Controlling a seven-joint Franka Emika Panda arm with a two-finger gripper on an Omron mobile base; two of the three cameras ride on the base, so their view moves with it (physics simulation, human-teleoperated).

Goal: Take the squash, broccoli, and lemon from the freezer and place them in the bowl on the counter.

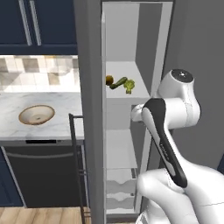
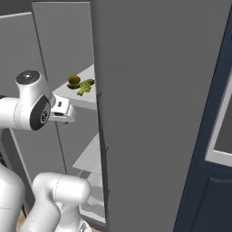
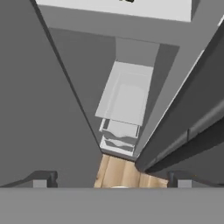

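Left base view: slim dark-green squash (image 1: 118, 83), round brownish lemon (image 1: 109, 80) and lumpy broccoli (image 1: 129, 85) crowd one white freezer shelf (image 1: 124, 92), so the wide-open claw (image 3: 111, 178) risks knocking neighbours off.

Dark navy upper cabinets (image 1: 26, 24) with 2 slim pale handles hang at the top left of the left base view. Below them runs a backsplash (image 1: 39, 72) of beige, grey and white square tiles. Under the marble slab sits a dark dishwasher front (image 1: 43, 175) to the right of a navy cabinet front. Light wood plank flooring (image 1: 39, 215) shows along the bottom, and again in the hand view (image 3: 120, 173). In the right base view a navy cabinet panel (image 2: 213, 181) stands at the far right, edged by a pale frame.
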